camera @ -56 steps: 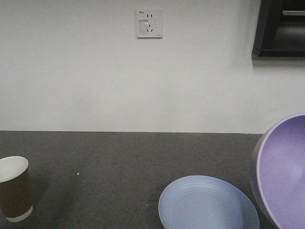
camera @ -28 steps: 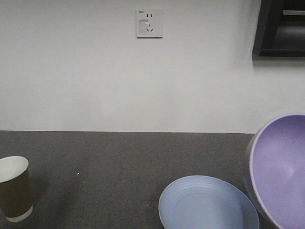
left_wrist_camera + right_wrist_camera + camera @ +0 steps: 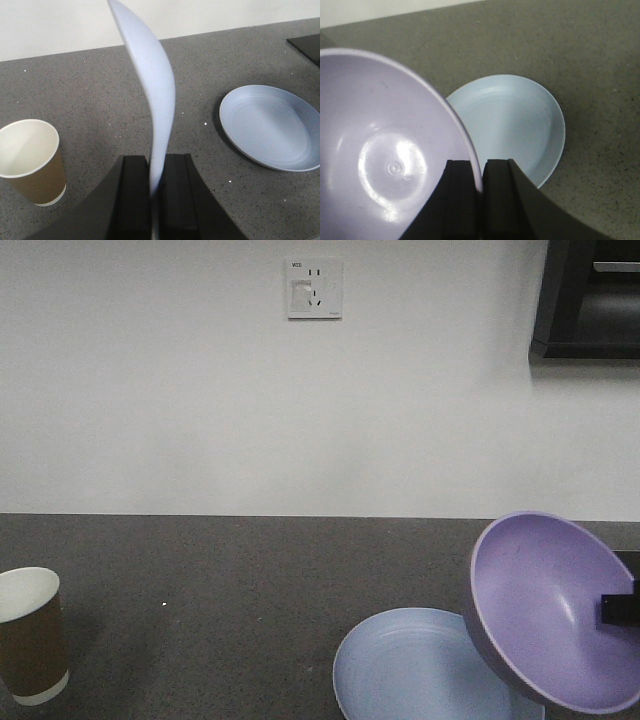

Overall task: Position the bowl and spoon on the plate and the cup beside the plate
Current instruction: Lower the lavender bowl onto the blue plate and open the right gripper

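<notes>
Bowl: lavender, tilted, raised over the right edge of the plate, rim pinched between the closed fingers of the right gripper. Plate: light blue, flat on the dark speckled counter, partly hidden by the bowl. Spoon: pale blue, clamped upright in the left gripper; cup stands well apart at the counter's left, wall socket above.
</notes>
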Tool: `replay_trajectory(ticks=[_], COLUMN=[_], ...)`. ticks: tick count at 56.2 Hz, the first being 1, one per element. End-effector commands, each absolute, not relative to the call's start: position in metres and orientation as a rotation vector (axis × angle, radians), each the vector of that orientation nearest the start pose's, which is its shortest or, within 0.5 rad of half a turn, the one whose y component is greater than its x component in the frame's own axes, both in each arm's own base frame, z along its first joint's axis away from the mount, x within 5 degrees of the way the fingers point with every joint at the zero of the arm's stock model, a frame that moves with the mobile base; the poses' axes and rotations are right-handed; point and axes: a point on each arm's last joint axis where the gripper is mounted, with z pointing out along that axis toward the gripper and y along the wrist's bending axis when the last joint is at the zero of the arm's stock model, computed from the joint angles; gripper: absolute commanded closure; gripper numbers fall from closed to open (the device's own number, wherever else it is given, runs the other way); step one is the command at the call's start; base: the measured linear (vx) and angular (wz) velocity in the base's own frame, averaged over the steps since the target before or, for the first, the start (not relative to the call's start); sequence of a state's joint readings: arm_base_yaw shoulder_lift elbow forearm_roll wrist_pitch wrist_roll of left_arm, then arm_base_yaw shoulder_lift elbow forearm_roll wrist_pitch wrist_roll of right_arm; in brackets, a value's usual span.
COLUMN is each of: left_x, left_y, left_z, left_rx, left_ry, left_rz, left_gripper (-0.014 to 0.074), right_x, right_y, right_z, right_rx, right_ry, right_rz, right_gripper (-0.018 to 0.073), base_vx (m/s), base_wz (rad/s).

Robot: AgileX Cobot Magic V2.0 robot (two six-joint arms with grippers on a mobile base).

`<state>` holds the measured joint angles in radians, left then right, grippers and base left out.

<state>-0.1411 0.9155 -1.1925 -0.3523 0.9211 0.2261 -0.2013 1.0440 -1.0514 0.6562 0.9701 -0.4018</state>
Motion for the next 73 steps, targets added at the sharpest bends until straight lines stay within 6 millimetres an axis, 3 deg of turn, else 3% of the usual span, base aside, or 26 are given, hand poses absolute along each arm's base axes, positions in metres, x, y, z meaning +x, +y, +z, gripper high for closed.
replay_trajectory(ticks=[1, 11, 22, 23, 26, 43, 73], left_x=[0.162, 0.173, 0.174, 0.175, 0.175, 0.174, 0.174], left_y=[-0.050, -0.052, -0.052, -0.052, -0.052, -0.052, -0.052], left_z=[0.446, 0.440, 0.440, 0.440, 0.440, 0.439, 0.438], left_rx=[0.298, 0.299, 0.295, 0.293, 0.293, 0.274, 0.278], left_ry=[2.007, 2.051, 2.046, 2.044, 2.045, 2.061, 2.073], left_rz=[-0.406, -0.410, -0.409, -0.409, -0.409, -0.425, -0.427], left_gripper=[0.0599, 0.0599, 0.0596, 0.0596, 0.0596, 0.0596, 0.0596], right_x=[0.223, 0.276, 0.324, 0.354, 0.361, 0.382, 0.386], right_y=[0.009, 0.025, 0.028, 0.028, 0.029, 0.045, 0.045], right_z=[0.387, 0.370, 0.338, 0.311, 0.304, 0.289, 0.280], right_rx=[-0.055, -0.121, -0.112, -0.082, -0.076, -0.109, -0.124], right_ry=[2.210, 2.375, 2.510, 2.569, 2.577, 2.540, 2.563], right_rz=[0.502, 0.404, 0.320, 0.329, 0.336, 0.330, 0.320], right_gripper=[0.0568, 0.0568, 0.0568, 0.0568, 0.0568, 0.0568, 0.0503], base_vx=[0.00, 0.00, 0.00, 0.00, 0.00, 0.00, 0.00], base_wz=[0.00, 0.00, 0.00, 0.00, 0.00, 0.00, 0.00])
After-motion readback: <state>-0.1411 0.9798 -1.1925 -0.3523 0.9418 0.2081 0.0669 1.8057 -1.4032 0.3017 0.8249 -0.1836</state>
